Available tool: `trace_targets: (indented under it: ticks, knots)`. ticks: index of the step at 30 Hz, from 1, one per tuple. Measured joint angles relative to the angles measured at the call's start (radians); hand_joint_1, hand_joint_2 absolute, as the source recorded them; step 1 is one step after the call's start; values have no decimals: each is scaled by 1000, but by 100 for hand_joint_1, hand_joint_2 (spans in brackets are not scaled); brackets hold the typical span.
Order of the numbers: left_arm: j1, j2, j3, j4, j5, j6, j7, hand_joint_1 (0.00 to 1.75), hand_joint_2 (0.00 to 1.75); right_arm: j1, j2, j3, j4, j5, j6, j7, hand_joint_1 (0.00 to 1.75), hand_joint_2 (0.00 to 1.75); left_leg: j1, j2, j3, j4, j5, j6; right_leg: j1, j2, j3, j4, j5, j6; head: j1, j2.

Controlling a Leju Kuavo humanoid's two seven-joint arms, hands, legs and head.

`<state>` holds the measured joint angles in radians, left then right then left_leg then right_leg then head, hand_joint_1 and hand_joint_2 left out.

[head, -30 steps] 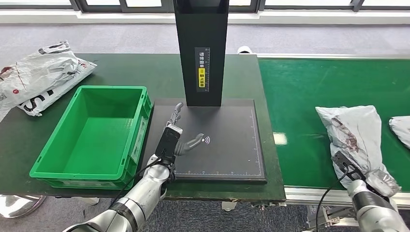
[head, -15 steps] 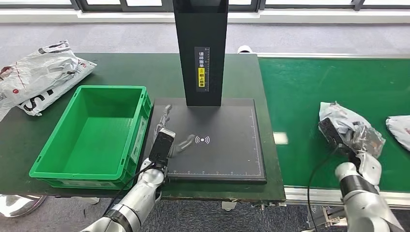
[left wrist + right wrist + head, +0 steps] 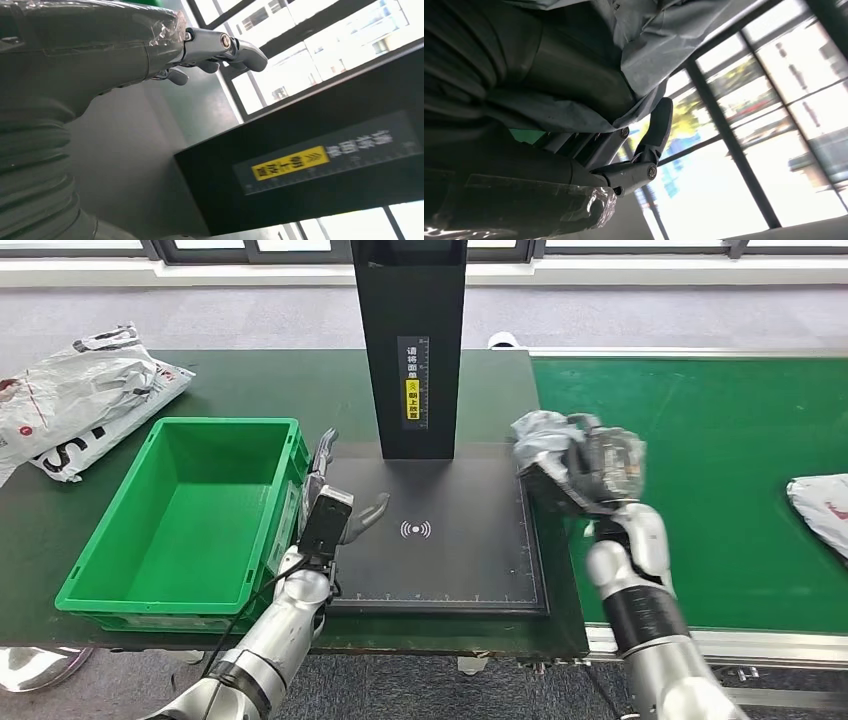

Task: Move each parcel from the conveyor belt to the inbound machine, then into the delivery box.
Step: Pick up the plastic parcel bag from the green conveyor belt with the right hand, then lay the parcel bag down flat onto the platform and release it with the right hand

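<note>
You see the left hand (image 3: 150, 45) empty, fingers (image 3: 240, 50) extended, near the black scanner column (image 3: 310, 180) with its yellow label (image 3: 290, 163).

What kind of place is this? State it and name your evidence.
Probably a parcel-sorting station in a logistics or test facility: a green conveyor belt carrying a bagged parcel, a black scanning platform under a labelled column, and a green crate.

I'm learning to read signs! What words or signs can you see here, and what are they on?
Black column: a grey label with white Chinese characters and a yellow patch, too small to read.
Black pad: a white wireless-wave sign, no words.
White bags on the table: big black letters, crumpled; only an "S" is clear.
Green box: a side label, unreadable.
</note>
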<state>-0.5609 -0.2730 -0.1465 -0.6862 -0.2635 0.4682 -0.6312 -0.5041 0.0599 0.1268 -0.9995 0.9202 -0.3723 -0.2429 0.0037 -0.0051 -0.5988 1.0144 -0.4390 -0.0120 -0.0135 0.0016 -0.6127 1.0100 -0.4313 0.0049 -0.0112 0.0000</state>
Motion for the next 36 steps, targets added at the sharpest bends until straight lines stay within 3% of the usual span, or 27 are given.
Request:
trace_targets:
  ticks: [5, 9, 10, 13, 14, 24, 28, 31, 36]
  knots:
    - [-27, -15, 0, -9, -14, -10, 9, 0, 175, 19, 75, 338, -49, -71, 56, 44, 175, 175, 1, -1, -2, -1, 1, -2, 1, -1, -2, 0, 0, -1, 0, 0]
    - [-29, -17, 0, -8, -10, -15, -2, 0, 175, 17, 90, 483, -48, -144, 114, 30, 175, 175, 1, -1, -3, -1, 1, -2, 1, -1, -2, 0, 0, -1, 0, 0]
    - [-29, -17, 0, -8, -7, -19, -4, 0, 175, 15, 94, 508, -45, -169, 144, 29, 145, 175, 1, -1, -3, -1, 1, -2, 1, -1, -3, 0, 0, -1, 0, 0]
    - [-28, -17, 0, -5, 0, -28, -5, 0, 175, 1, 106, 568, -23, -240, 220, 29, 14, 175, 0, -1, -3, 0, 1, -2, 0, -1, -3, 0, 1, -1, 0, 0]
    - [-28, -16, 0, -4, 1, -29, -5, 0, 175, -4, 110, 582, -13, -254, 228, 30, 0, 175, 0, -1, -3, 0, 1, -2, 0, -1, -3, 0, 1, -1, 0, 0]
    - [-31, -15, 0, -3, 15, -33, -9, 0, 175, -9, 125, 618, 56, -305, 184, 38, 0, 175, 0, -1, -3, 0, 1, -2, 0, -1, -3, 0, 1, -1, 0, 0]
    - [-31, -13, 0, -3, 38, -33, -23, 0, 175, -5, 122, 612, 61, -351, 85, 19, 0, 175, 0, -1, -3, 0, 1, -2, 0, -1, -3, 0, 1, -1, 0, 0]
    - [-31, -8, 0, -2, 70, -31, -51, 0, 175, 4, 109, 566, 51, -430, -21, -55, 0, 175, 0, -1, -3, 0, 1, -2, 0, -1, -3, 0, 1, -1, 0, 0]
    - [-29, -5, -6, 5, 95, -22, -59, 0, 175, 19, 84, 408, 12, -634, -143, -229, 0, 175, -1, -1, -3, 1, 1, -2, -1, -1, -3, 0, 2, 0, 0, 0]
